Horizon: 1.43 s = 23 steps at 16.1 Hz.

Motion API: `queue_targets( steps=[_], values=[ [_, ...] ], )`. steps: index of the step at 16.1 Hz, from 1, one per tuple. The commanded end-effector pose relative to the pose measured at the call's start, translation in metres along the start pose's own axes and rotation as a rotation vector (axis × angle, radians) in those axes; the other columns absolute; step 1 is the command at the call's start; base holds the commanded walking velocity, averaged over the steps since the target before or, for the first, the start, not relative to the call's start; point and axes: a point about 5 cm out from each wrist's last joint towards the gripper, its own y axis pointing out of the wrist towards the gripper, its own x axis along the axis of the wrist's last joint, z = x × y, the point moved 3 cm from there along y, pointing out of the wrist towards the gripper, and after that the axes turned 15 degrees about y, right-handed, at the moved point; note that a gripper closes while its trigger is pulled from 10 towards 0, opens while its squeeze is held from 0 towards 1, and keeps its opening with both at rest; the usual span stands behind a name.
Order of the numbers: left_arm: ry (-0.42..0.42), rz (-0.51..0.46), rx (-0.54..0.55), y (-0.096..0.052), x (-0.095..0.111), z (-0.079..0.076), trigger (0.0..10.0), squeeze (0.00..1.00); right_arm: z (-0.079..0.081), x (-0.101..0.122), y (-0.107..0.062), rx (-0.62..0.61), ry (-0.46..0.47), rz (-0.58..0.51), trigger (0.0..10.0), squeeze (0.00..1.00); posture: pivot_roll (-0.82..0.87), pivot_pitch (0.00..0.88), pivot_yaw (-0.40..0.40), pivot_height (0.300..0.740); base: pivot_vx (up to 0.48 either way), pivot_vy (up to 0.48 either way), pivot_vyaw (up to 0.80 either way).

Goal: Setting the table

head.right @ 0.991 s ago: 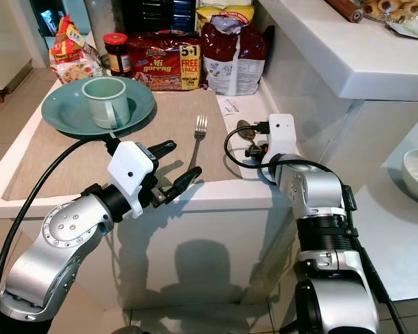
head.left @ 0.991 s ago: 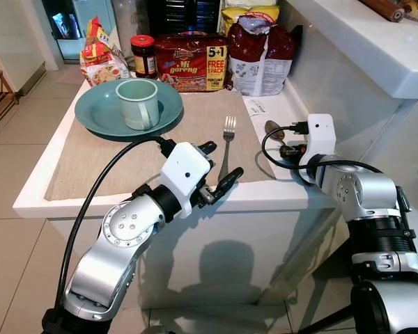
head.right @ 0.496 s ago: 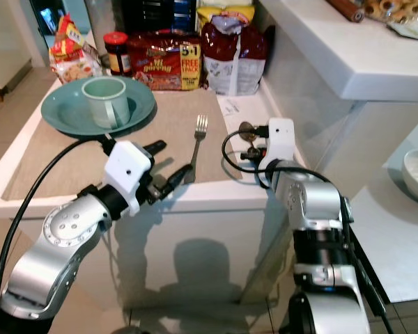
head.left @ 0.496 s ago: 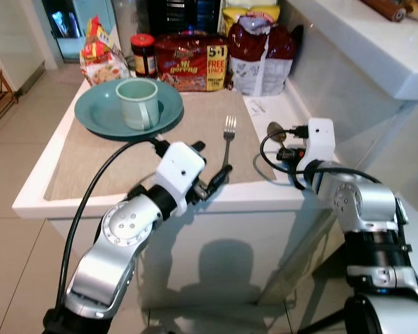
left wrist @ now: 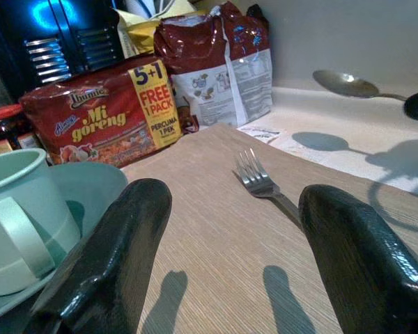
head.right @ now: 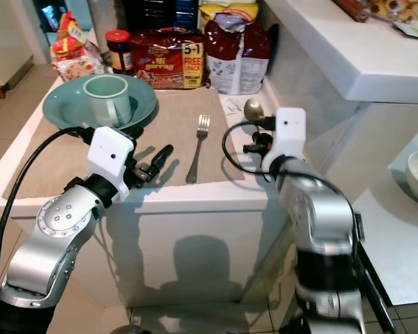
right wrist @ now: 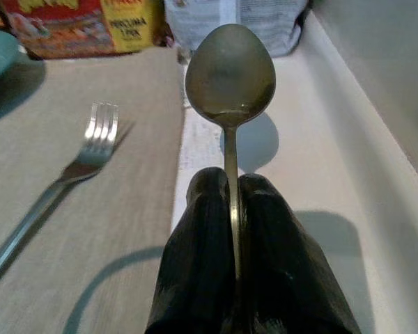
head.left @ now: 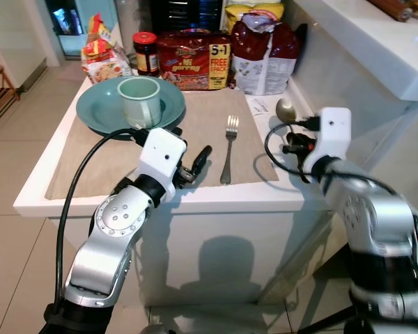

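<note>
Above the bare white strip at the counter's right edge: right gripper (right wrist: 230, 229), fingers pinched tight on the handle of the spoon (head.left: 286, 110), bowl raised and pointing away toward the food packets (head.left: 195, 59) at the back. Lifted clear of the surface, judging by the bowl's separate shadow in the right wrist view.

On the placemat (head.left: 90, 160), just left of that strip: fork (head.left: 228, 147), long axis running front to back, tines toward the packets, handle toward the near edge. Spoon held roughly parallel to the fork and just beside it on the right, with the mat's right border lying between the two.

At the near edge of the mat: left gripper (head.left: 195, 162), fingers spread wide and holding nothing, fork seen ahead between them in the left wrist view. Farther back on the mat's left: teal plate (head.left: 97, 115) carrying the mug (head.left: 139, 101).

Probable step: setting the spoon down alongside the fork, handle toward the near edge. Right arm nearer and already loaded; only a short lowering, perhaps leftward onto the mat, appears needed. Risk: clipping the fork if brought too far left.
</note>
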Motion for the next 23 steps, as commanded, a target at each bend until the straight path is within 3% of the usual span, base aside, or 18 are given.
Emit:
queue_targets(
  steps=[1, 2, 3, 4, 7, 10, 14, 16, 18, 20, 23],
  values=[
    [0.008, -0.007, 0.018, 0.001, 0.003, 0.004, 10.0, 0.00, 0.013, 0.011, -0.012, 0.052, -0.013, -0.081, 0.0, 0.00, 0.06, 0.000, -0.057, 0.740, 0.000, 0.000, 0.00],
    [0.009, -0.003, 0.023, 0.001, 0.003, 0.004, 10.0, 0.00, 0.016, 0.014, -0.015, 0.075, -0.013, -0.119, 0.0, 0.00, 0.06, 0.000, -0.057, 0.740, 0.000, 0.000, 0.00],
    [0.004, 0.003, 0.038, -0.002, 0.003, 0.007, 10.0, 0.00, 0.022, 0.018, -0.024, 0.116, -0.026, -0.183, 9.4, 0.00, 0.06, 0.000, -0.059, 0.740, 0.000, 0.000, 0.00],
    [0.007, 0.000, 0.040, -0.003, 0.003, 0.008, 10.0, 0.00, 0.023, 0.019, -0.028, 0.122, -0.019, -0.210, 10.0, 0.00, 0.06, 0.000, -0.057, 0.740, 0.000, 0.000, 0.00],
    [-0.006, -0.019, 0.027, -0.007, 0.006, 0.004, 10.0, 0.00, 0.026, 0.010, -0.049, 0.173, 0.043, -0.258, 10.0, 0.00, 0.06, 0.000, -0.051, 0.740, -0.091, 0.000, 0.00],
    [-0.016, -0.027, 0.031, -0.005, 0.008, 0.003, 10.0, 0.00, 0.026, 0.001, -0.053, 0.185, 0.058, -0.256, 10.0, 0.00, 0.05, 0.000, -0.043, 0.740, -0.291, 0.000, 0.00],
    [-0.014, -0.010, 0.063, -0.003, 0.005, 0.005, 10.0, 0.00, 0.029, 0.004, -0.057, 0.214, 0.041, -0.302, 10.0, 0.00, 0.04, 0.000, -0.037, 0.740, -0.066, 0.000, 0.00],
    [-0.019, -0.026, 0.081, -0.002, 0.007, 0.007, 10.0, 0.00, 0.023, 0.002, -0.059, 0.189, 0.016, -0.328, 10.0, 0.00, 0.04, 0.000, -0.040, 0.740, 0.000, 0.000, 0.00],
    [-0.030, -0.021, 0.075, -0.002, 0.005, 0.005, 10.0, 0.00, 0.017, 0.001, -0.061, 0.183, 0.056, -0.358, 10.0, 0.00, 0.04, 0.000, -0.039, 0.740, 0.000, -0.154, 0.00],
    [-0.030, -0.016, 0.085, -0.002, 0.005, 0.006, 10.0, 0.00, 0.016, -0.005, -0.061, 0.191, 0.060, -0.332, 10.0, 0.00, 0.04, 0.000, -0.040, 0.740, 0.000, -0.371, 0.00],
    [-0.018, -0.011, 0.069, -0.004, 0.001, 0.004, 10.0, 0.00, 0.022, -0.032, -0.066, 0.285, -0.006, -0.217, 10.0, 0.00, 0.04, 0.000, -0.038, 0.740, 0.000, -0.409, 0.00]
  ],
)
